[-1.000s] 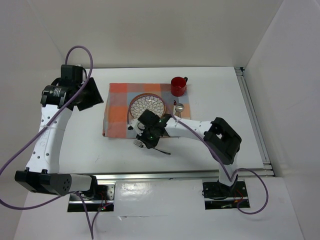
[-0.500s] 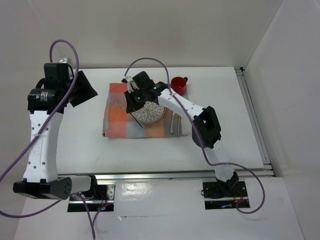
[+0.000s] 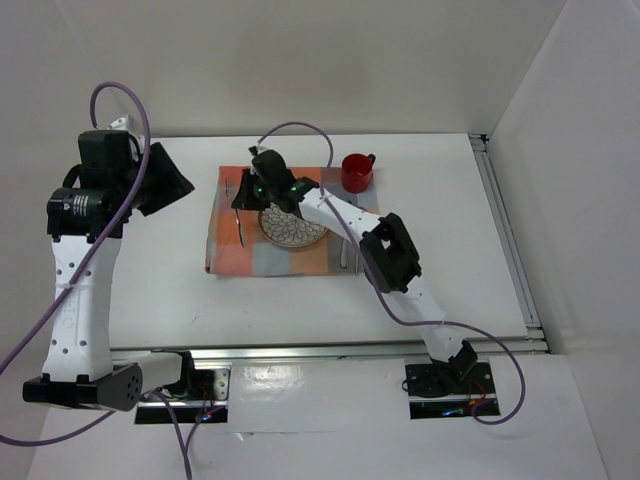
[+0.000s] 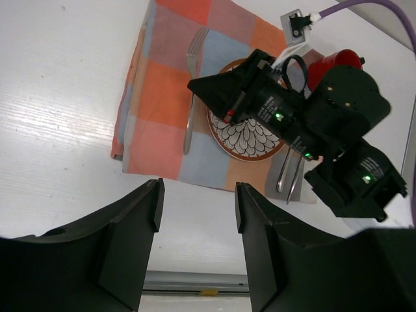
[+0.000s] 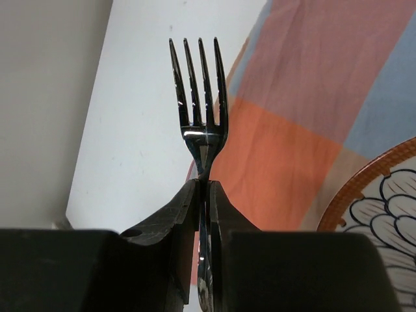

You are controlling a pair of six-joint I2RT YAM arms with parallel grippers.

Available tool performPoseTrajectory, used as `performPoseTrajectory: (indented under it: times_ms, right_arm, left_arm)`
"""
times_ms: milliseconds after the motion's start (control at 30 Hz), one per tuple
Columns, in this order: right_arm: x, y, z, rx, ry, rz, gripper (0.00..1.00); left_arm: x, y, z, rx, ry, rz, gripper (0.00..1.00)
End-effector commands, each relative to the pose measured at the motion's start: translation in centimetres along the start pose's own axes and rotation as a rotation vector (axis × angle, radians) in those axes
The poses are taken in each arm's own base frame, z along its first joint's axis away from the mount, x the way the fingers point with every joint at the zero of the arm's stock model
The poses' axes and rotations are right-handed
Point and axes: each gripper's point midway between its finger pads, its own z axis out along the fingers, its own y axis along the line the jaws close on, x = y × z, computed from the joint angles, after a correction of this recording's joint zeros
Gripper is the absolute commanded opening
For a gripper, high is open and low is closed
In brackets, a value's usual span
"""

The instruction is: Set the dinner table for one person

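The white dinner table [image 3: 450,230] holds a checked cloth [image 3: 228,250]. On the cloth lies a patterned plate [image 3: 295,228] with a brown rim. My right gripper [image 3: 243,195] reaches over the cloth's left part and is shut on a silver fork [image 5: 199,97] at its neck, tines pointing away. In the left wrist view the fork [image 4: 188,123] lies along the cloth [image 4: 156,104] left of the plate [image 4: 247,136]. My left gripper [image 4: 197,208] is open and empty, held high over the table's left side [image 3: 172,186].
A red cup [image 3: 357,172] stands at the cloth's far right corner. A knife and spoon [image 3: 348,250] lie right of the plate. A metal rail [image 3: 510,240] runs along the table's right edge. White walls close in behind and on both sides.
My right gripper has carried the fork from the cloth's near edge, past the plate, to the cloth's left part. My left arm has risen slightly.
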Motion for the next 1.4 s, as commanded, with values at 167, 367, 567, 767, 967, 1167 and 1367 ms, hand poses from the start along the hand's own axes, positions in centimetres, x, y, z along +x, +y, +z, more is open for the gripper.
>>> performPoseTrajectory:
  times_ms: [167,367,567,767,967,1167,1367]
  right_arm:
    - [-1.7,0.2,3.6,0.003,-0.222,0.165,0.0]
    - [-1.4,-0.9,4.5,0.03,-0.236,0.177,0.3]
    - [-1.1,0.4,4.0,-0.011,-0.225,0.154,0.53]
    - [-4.2,4.0,-0.1,-0.074,-0.277,0.06,0.58]
    - [-8.4,3.6,-8.9,0.092,-0.359,-0.099,1.0]
    - [-7.4,-7.9,-20.0,0.599,-0.249,-0.021,1.0]
    - [0.1,-17.9,-34.3,1.077,-0.141,0.122,1.0]
  left_arm:
    - [-0.1,-0.5,-0.8,0.04,-0.023,0.003,0.64]
    - [-0.1,-0.1,-0.8,0.02,-0.024,0.011,0.64]
    - [-0.1,-0.1,-0.8,0.02,-0.024,0.011,0.64]
    - [-0.8,0.0,-0.9,0.003,-0.049,0.012,0.64]
    - [-1.5,0.7,-0.8,-0.033,-0.072,0.006,0.64]
    - [-0.7,2.1,1.4,-0.099,-0.046,-0.005,0.64]
    - [-0.9,2.1,2.3,-0.1,-0.044,-0.005,0.64]
